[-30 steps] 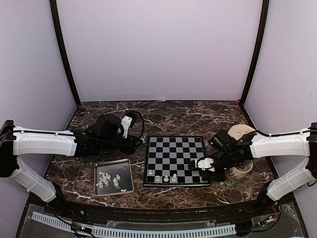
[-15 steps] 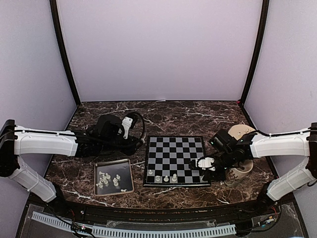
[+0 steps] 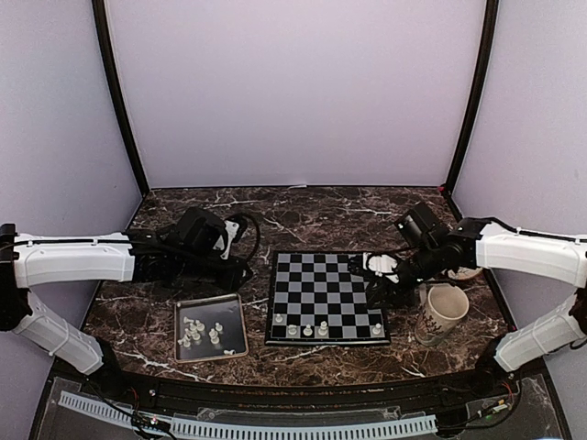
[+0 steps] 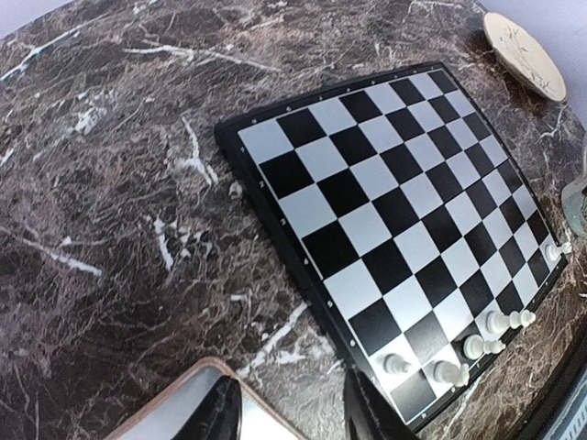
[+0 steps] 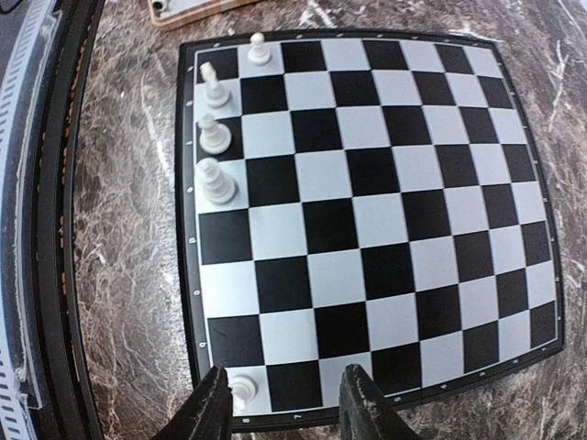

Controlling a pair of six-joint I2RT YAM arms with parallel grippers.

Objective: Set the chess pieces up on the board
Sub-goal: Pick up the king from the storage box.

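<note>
R pincer point(image 5: 284, 408) hangs over the board point(image 3: 326, 293) on its right side, jaws part-way apart, nothing between 'em. Corner piece point(image 5: 241, 392) stands alone on the near right corner sq, and in the wrist view it sits close by one finger. So watch it: drop or swing low here and you'll clip it, and a thing that light prob tips or skids off the edge.

Mug point(image 3: 440, 313) is just beside that corner too; a wide elbow swing could bump it into the board.

Three pieces point(image 3: 293, 330) stand tight in the near row, left half. Placing the next one beside them leaves little room for fingers, so easy domino.

L pincer point(image 4: 292, 417) hovers by the tray point(image 3: 209, 299) corner, jaws apart, empty. Loose pieces point(image 3: 194, 330) in there are bunched; a grab may catch two or pinch one crooked.
</note>
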